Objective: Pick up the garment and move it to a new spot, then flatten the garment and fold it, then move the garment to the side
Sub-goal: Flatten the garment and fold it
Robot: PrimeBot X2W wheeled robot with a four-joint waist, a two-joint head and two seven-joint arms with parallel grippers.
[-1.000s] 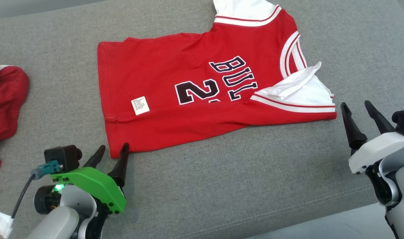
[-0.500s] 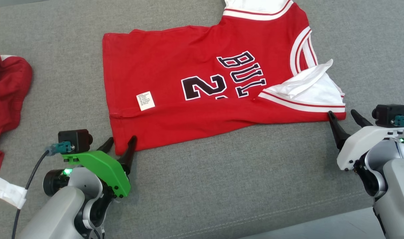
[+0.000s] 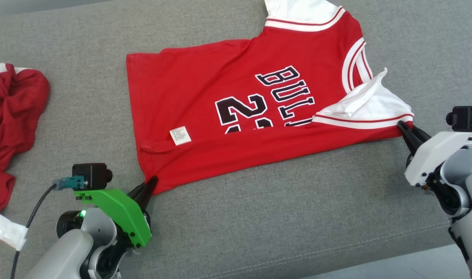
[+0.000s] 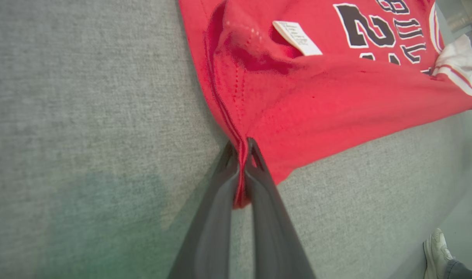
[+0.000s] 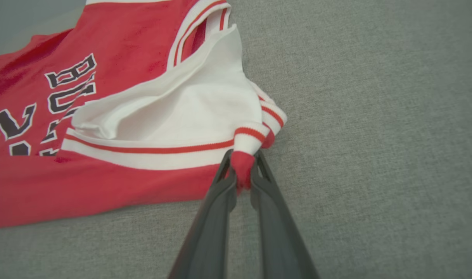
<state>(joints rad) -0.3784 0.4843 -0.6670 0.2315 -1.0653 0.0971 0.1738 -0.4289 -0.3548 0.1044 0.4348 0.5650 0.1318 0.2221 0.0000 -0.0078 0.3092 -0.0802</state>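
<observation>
The garment (image 3: 228, 112) is a red basketball jersey with white sleeves and dark lettering, lying mostly flat on the grey cushion (image 3: 259, 217), its near edge folded over. My left gripper (image 3: 149, 185) is shut on the jersey's near left hem corner; the left wrist view shows the red cloth (image 4: 298, 100) pinched between the dark fingers (image 4: 214, 217). My right gripper (image 3: 405, 128) is shut on the near right corner by the white sleeve, and in the right wrist view a red tuft of the garment (image 5: 241, 166) sits between its fingers (image 5: 274, 217).
A second crumpled red cloth (image 3: 11, 116) lies at the cushion's left edge. A white strap (image 3: 5, 232) shows at the lower left. The cushion's front seam (image 3: 336, 248) runs along the bottom, and a person's shoe (image 4: 437, 248) stands on the floor beyond it.
Both grippers moved onto the jersey's near corners and closed on them. The corners now pull slightly taut, and the head camera has shifted a little.
</observation>
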